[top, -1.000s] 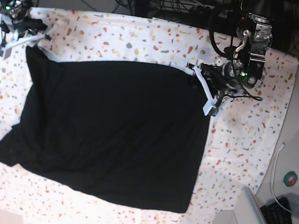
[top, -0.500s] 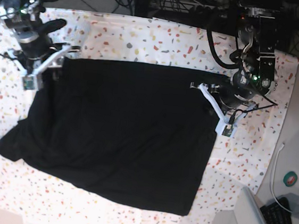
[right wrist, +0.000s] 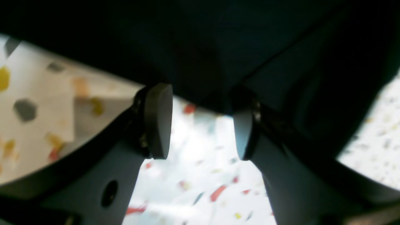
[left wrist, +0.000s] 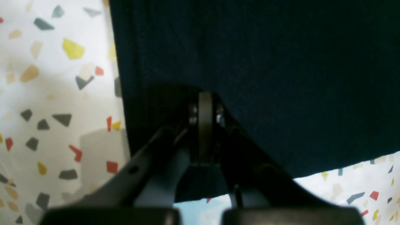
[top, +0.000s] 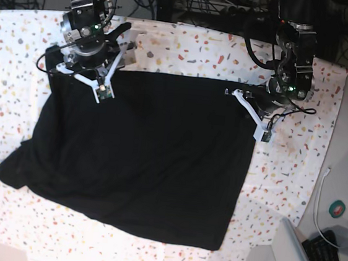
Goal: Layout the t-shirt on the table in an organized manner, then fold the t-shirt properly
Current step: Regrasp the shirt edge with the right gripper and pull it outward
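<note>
The black t-shirt point(top: 146, 159) lies spread over the speckled white table point(top: 189, 45), its lower left part bunched. My left gripper point(top: 247, 101) sits at the shirt's upper right corner. In the left wrist view its fingers point(left wrist: 204, 118) are pressed together, shut on the t-shirt point(left wrist: 265, 78) beside the bare table point(left wrist: 47, 93). My right gripper point(top: 86, 74) is at the shirt's upper left edge. In the right wrist view that gripper point(right wrist: 201, 128) is open, its pads apart over the table point(right wrist: 193, 175), with the cloth point(right wrist: 203, 47) draped just past the tips.
A keyboard point(top: 335, 259), a tape roll point(top: 338, 208) and a white cable point(top: 321, 202) lie off the table's right side. A grey box point(top: 279, 254) stands at the front right corner. Cables and equipment fill the far edge.
The left gripper has shut on the shirt's upper right corner. The right arm has swung from the table's far left corner to the shirt's top edge, and the shirt's upper left corner shifted right.
</note>
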